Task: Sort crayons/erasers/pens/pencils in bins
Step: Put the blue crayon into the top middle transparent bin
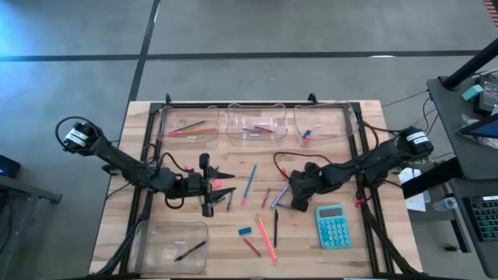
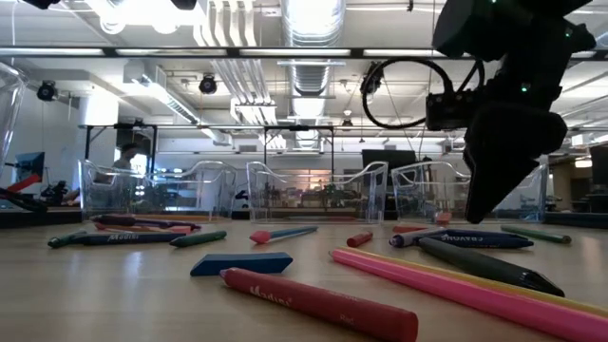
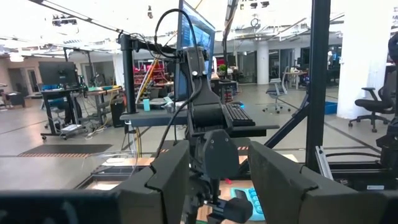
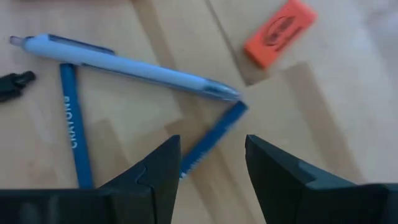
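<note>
Blue crayon (image 4: 211,138) lies between fingers of right hand (image 4: 208,163), open, empty; left hand (image 3: 214,174) open.

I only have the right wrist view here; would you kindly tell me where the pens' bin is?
Observer: The high view shows a dark pen lying in the lone bin near the left arm, apart from the row of three.
Operator: Thank you. What does the row's right end hold?
Observer: The right-end bin holds small blue and red blocks.
Operator: And the other arm's state?
Observer: The left gripper is open and empty, pointing level toward the right arm.
</note>
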### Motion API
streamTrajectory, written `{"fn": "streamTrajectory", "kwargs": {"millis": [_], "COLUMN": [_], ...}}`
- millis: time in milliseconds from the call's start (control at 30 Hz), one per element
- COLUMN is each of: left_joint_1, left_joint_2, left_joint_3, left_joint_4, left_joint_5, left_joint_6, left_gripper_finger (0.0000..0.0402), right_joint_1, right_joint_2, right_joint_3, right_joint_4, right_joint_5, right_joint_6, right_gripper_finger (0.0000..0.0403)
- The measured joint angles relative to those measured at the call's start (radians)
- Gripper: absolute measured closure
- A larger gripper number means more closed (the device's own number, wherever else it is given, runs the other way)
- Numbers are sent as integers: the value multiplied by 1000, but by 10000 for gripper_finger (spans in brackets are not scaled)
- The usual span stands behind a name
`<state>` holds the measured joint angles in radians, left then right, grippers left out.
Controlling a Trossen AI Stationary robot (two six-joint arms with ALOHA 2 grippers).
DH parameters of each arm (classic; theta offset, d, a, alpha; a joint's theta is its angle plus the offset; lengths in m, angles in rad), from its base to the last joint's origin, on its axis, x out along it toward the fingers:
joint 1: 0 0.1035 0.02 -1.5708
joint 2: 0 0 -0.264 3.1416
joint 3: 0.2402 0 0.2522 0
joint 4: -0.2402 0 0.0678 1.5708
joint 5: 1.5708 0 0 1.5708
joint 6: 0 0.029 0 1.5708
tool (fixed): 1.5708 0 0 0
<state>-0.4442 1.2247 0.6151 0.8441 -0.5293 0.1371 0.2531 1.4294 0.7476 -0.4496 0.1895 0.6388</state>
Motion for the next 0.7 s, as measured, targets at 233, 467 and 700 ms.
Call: {"fn": "streamTrajectory", "kwargs": {"millis": [233,467,700], "left_joint_1": [0,0,0], "left_joint_2": [0,0,0], "left_joint_3": [0,0,0], "left_joint_4": [-1,-1,0], "left_joint_5": [0,0,0], "left_joint_6": [0,0,0], "left_gripper_finger": [251,251,251], "right_joint_1": [0,0,0], "right_joint_2": [38,32,14], "right_joint_3": [-50,-96,-101], "right_joint_4": [51,68,48], "right_joint_5": [-5,-6,-6], "right_joint_6": [51,78,66], "right_gripper_finger": [234,286,382]}}
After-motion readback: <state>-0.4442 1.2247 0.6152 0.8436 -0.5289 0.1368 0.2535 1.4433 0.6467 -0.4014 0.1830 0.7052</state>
